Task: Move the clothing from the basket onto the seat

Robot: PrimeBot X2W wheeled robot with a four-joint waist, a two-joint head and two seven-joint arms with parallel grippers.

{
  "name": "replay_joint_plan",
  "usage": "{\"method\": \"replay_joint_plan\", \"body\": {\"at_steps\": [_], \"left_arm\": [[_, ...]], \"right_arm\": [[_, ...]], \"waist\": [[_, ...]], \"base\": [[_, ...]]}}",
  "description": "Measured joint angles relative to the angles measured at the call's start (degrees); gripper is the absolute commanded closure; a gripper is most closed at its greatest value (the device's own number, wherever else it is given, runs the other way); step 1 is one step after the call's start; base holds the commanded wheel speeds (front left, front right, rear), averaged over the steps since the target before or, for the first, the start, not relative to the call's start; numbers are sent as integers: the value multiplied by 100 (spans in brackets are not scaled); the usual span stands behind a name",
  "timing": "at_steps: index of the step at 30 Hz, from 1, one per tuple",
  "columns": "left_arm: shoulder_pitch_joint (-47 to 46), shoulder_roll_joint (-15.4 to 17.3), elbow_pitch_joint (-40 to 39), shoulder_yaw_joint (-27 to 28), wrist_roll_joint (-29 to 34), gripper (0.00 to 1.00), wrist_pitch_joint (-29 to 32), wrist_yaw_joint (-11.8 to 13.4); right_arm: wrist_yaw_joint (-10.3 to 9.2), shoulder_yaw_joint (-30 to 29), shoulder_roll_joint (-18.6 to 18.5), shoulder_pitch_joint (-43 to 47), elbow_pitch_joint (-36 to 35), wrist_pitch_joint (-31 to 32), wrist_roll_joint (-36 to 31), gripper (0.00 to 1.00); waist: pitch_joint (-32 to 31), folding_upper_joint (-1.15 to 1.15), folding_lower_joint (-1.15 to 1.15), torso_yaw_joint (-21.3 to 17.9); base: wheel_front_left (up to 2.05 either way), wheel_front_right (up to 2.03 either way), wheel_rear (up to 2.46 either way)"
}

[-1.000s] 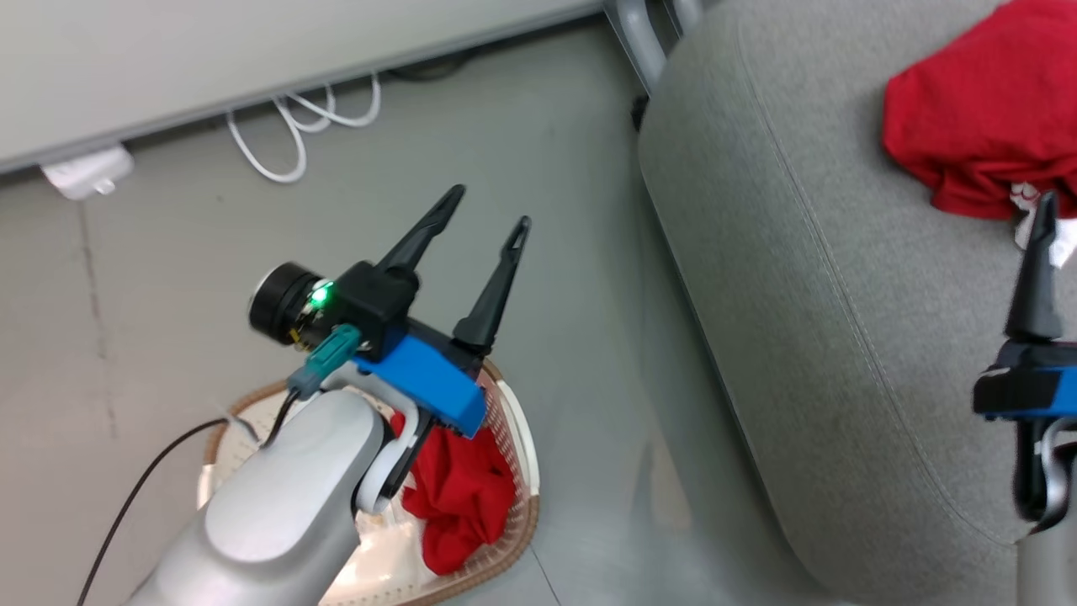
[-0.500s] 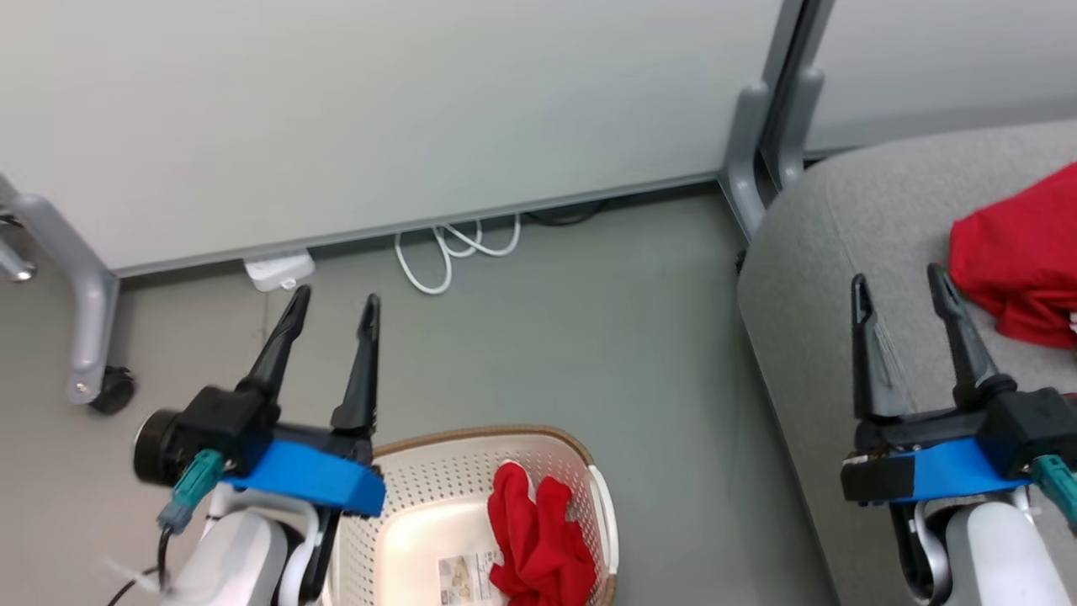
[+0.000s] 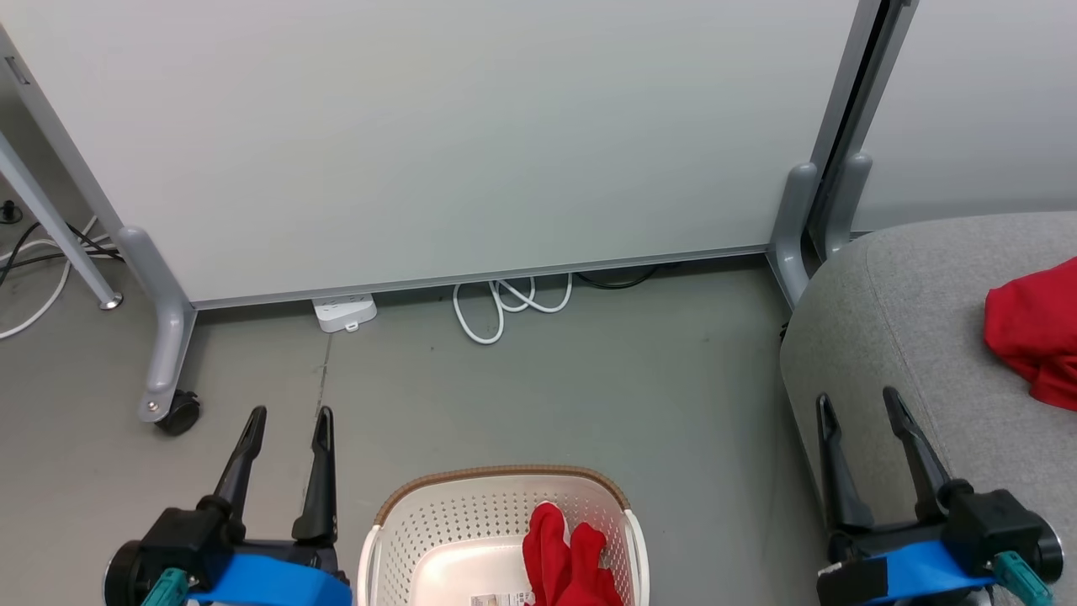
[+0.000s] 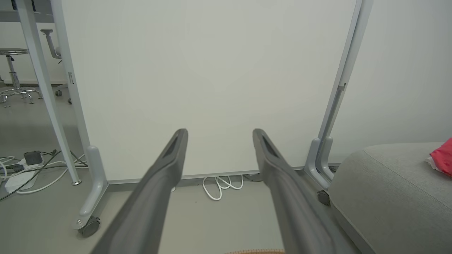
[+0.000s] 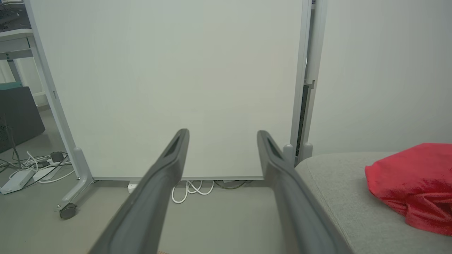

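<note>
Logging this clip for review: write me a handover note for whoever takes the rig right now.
Left tool: open, empty, to the left of the basket.
Right tool: open, empty, near the edge of the seat.
Done: a red garment lies on the seat.
To do: a red bundle sits in the basket; lift it out and put it on the seat.

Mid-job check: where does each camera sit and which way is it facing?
Head: up top, looking forward and down at the basket and white panel; left gripper and right gripper, open, at bottom corners.
Left wrist: faces the panel along its own two fingers.
Right wrist: same heading, own fingers; seat at right.
Shared: both wrists show the white cable.
</note>
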Motion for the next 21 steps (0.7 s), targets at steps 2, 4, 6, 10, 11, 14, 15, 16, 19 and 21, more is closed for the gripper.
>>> {"method": "replay_joint_plan", "body": {"at_steps": [2,4,6,10,11,14,15,16,19,21], "left_arm": [[95,-85,41,115,96,0,1,-98],[153,-153,80,204,181,0,0,-178],[189,-209,122,291,255,0,1,-255],[228,-308,130,449,372,0,1,-361],[234,-321,132,483,393,0,1,-383],[248,-365,157,553,452,0,1,-441],[250,-379,167,577,468,0,1,-454],[252,-391,178,598,474,0,1,-464],[260,-422,208,630,522,0,0,-504],[260,-437,255,632,559,0,1,-526]], "right_arm": [[0,-35,10,105,43,0,12,0],[0,-73,22,177,86,0,35,0],[0,-103,29,232,131,0,45,0],[0,-111,35,327,186,0,77,0],[0,-102,36,332,198,0,109,0],[0,-76,38,335,226,0,149,0],[0,-73,38,336,233,0,153,0],[0,-70,40,336,238,0,164,0],[0,-52,40,334,260,0,193,0],[0,-34,41,328,264,0,198,0]], "waist": [[-25,0,0,16],[-40,0,0,24],[-57,0,0,33],[-83,0,0,34],[-87,0,0,32],[-100,0,0,25],[-103,0,1,23],[-105,0,1,20],[-100,0,1,1],[-80,0,1,-16]], "base": [[0,0,0],[0,0,0],[0,0,0],[0,0,0],[0,0,0],[0,0,0],[0,0,0],[0,0,0],[0,0,0],[0,0,0]]}}
